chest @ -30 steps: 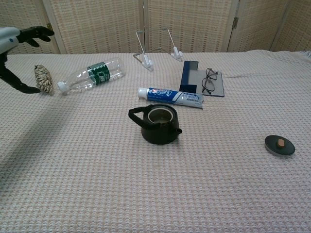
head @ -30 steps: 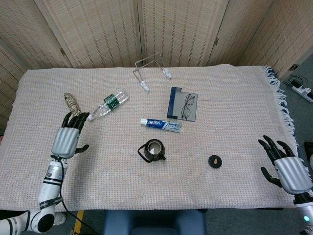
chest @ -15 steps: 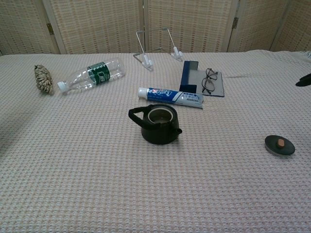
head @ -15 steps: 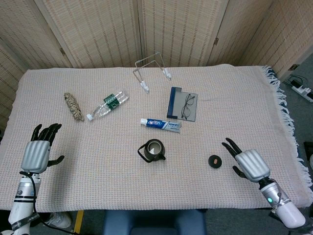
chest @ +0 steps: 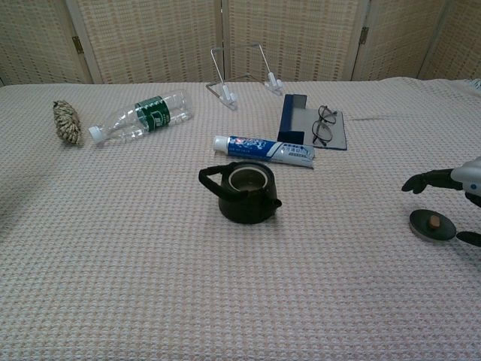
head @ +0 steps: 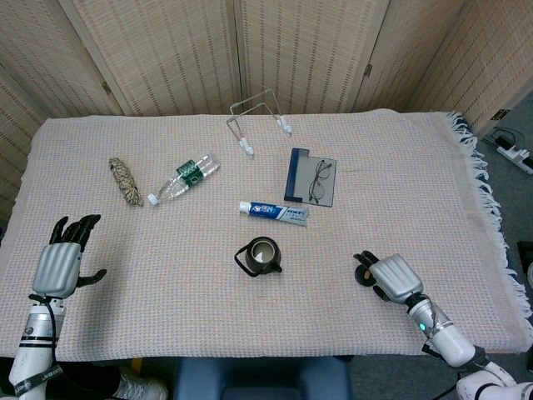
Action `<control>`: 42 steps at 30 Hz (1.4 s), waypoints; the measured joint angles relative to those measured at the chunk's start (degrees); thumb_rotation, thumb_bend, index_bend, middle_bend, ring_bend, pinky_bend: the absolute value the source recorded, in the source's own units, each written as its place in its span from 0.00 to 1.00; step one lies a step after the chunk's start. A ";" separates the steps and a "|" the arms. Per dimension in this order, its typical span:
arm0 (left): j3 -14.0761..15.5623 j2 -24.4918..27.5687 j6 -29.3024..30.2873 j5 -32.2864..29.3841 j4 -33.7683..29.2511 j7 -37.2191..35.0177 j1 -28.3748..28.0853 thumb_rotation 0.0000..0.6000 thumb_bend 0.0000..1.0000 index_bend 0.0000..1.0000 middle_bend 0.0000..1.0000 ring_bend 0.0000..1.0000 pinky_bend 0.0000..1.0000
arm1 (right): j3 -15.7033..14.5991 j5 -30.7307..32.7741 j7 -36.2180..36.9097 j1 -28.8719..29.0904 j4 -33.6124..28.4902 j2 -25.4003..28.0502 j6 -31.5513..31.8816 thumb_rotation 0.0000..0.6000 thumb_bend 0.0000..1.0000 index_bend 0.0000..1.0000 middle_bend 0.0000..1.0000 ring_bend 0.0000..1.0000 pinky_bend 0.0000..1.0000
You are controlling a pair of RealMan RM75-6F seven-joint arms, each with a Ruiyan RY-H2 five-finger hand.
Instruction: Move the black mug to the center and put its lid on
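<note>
Black mug (chest: pixel 244 194) looks rigid, glazed, slippery, best gripped by its handle; small lid (chest: pixel 432 225) lies under right robot hand (head: pixel 390 277), fingers partly closed, empty; left robot hand (head: pixel 60 262) open, idle.

The black mug (head: pixel 261 255) stands open in the middle of the cloth-covered table (head: pixel 166 275) with bare cloth on its left, right and front sides, so a hand could come at it from any of those ways. Just behind it lies the toothpaste tube (head: pixel 274 212), and further back are the glasses (head: pixel 319 181) on their blue case (head: pixel 301 176), the water bottle (head: pixel 184 177), the rope bundle (head: pixel 124 181) and the wire stand (head: pixel 256 122), which crowd the back of the table. Between the mug and the lid (chest: pixel 432 224) there is only bare cloth, the right hand (head: pixel 390 277) is down at the lid with fingers partly closed, and the left hand (head: pixel 60 262) is well apart at the left edge, out of the way.
</note>
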 measured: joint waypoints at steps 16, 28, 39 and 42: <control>-0.64 0.37 -1.00 0.24 0.14 -0.70 1.15 1.00 0.09 0.06 0.09 0.11 0.00 | -1.42 1.65 -0.96 1.22 2.20 -2.43 0.56 1.00 0.39 0.21 0.26 0.83 0.79; -1.04 0.36 -1.53 0.21 0.57 -1.13 1.74 1.00 0.09 0.06 0.09 0.11 0.00 | -1.83 2.95 -1.86 2.24 3.28 -3.78 0.43 1.00 0.39 0.27 0.29 0.85 0.80; -1.36 0.12 -1.90 0.28 1.14 -1.36 2.10 1.00 0.09 0.06 0.09 0.11 0.00 | -1.88 3.32 -2.40 2.37 2.72 -3.80 1.98 1.00 0.39 0.38 0.37 0.88 0.81; -1.46 0.25 -1.94 0.25 1.12 -1.32 2.18 1.00 0.09 0.06 0.09 0.11 0.00 | -1.35 3.35 -2.32 2.76 1.29 -3.01 2.27 1.00 0.38 0.39 0.37 0.88 0.81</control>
